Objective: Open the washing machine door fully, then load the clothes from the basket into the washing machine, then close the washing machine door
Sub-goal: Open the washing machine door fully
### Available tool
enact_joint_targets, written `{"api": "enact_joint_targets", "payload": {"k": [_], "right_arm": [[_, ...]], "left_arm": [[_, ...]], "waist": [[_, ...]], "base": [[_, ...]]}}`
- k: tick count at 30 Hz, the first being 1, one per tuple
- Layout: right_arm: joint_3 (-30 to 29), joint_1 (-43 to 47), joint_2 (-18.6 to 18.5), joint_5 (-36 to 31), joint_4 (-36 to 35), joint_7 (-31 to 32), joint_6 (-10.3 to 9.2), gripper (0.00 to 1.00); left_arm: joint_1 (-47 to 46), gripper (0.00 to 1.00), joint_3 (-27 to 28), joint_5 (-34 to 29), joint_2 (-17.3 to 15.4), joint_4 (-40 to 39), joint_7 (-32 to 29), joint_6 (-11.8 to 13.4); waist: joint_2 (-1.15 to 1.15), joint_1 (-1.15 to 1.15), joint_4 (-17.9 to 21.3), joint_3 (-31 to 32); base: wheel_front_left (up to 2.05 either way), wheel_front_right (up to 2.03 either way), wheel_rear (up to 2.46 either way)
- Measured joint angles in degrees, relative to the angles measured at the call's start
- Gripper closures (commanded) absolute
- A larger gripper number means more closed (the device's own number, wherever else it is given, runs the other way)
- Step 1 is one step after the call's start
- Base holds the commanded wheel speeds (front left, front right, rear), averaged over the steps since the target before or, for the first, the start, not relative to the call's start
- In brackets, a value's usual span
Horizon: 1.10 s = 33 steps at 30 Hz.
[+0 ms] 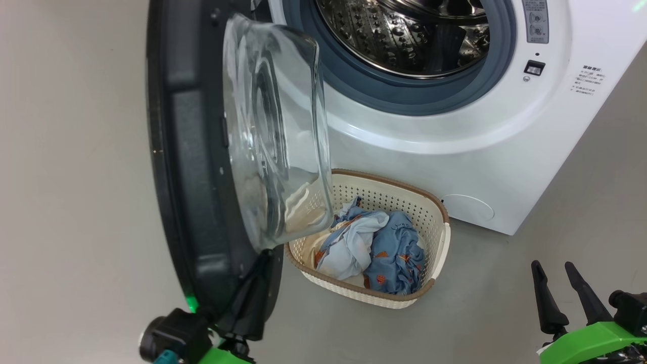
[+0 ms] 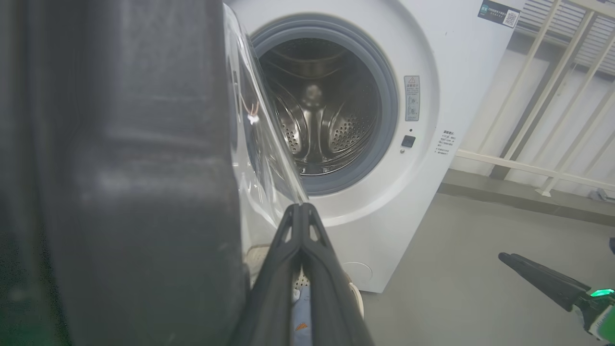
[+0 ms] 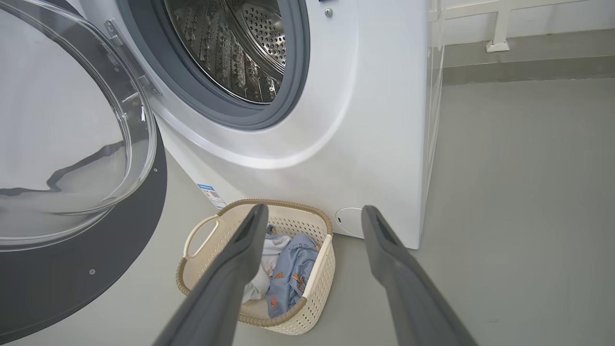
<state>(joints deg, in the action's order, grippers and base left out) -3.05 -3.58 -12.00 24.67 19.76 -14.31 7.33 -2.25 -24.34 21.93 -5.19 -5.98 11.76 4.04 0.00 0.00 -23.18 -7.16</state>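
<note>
Okay, grey smooth floor, plain and matte, runs under everything. In the left wrist view a white railing stands behind the machine on a low grey ledge.

The washing machine sits on the floor, a white box with a grey rubber gasket around a shiny perforated drum. No clothing can be seen in the drum. A blue label sticker is low on the front.

The washing machine door is swung out on the left of the opening and stands nearly edge-on to the head camera. Its black ring faces outward and its clear glass bowl bulges toward the basket side. The hinge is at the left of the opening in the right wrist view.

The basket is on the floor right in front of the machine, below the opening. In the head view its far-left part sits behind the glass bowl. The clothes are in the basket, blue printed fabric with a pale piece bunched on top.

The left gripper is clenched, fingers pressed flat together with nothing between them. It lies against the inner side of the door's lower edge, with the tip at the rim of the glass bowl.

The right gripper is released, fingers spread wide and holding nothing. It is low at the right over bare floor, well apart from the basket, and points toward it in its own wrist view.
</note>
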Motion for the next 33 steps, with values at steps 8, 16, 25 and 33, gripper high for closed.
{"api": "enact_joint_targets", "payload": {"k": [8, 16, 25, 33], "right_arm": [[0.5, 0.0, 0.0, 0.0, 0.0, 0.0, 0.00, 0.00], [0.9, 0.0, 0.0, 0.0, 0.0, 0.0, 0.00, 0.00], [1.7, -0.1, 0.0, 0.0, 0.0, 0.0, 0.00, 0.00], [1.9, -1.2, 0.0, 0.0, 0.1, 0.0, 0.00, 0.00]], "left_arm": [[0.2, 1.00, 2.3, 0.0, -1.2, -0.6, -0.7, 2.3], [0.7, 1.00, 4.6, 0.0, -1.8, -1.0, -1.3, 4.7], [0.9, 1.00, 7.9, 0.3, -3.1, -0.9, -1.7, 6.5], [0.9, 1.00, 10.5, 1.1, -3.6, -0.2, -1.6, 7.8]], "waist": [[0.00, 0.00, -0.2, 0.0], [0.00, 0.00, -0.3, -0.4], [0.00, 0.00, 0.0, -1.0], [0.00, 0.00, 0.3, -1.7]], "base": [[0.00, 0.00, 0.00], [0.00, 0.00, 0.00], [0.00, 0.00, 0.00], [0.00, 0.00, 0.00]]}}
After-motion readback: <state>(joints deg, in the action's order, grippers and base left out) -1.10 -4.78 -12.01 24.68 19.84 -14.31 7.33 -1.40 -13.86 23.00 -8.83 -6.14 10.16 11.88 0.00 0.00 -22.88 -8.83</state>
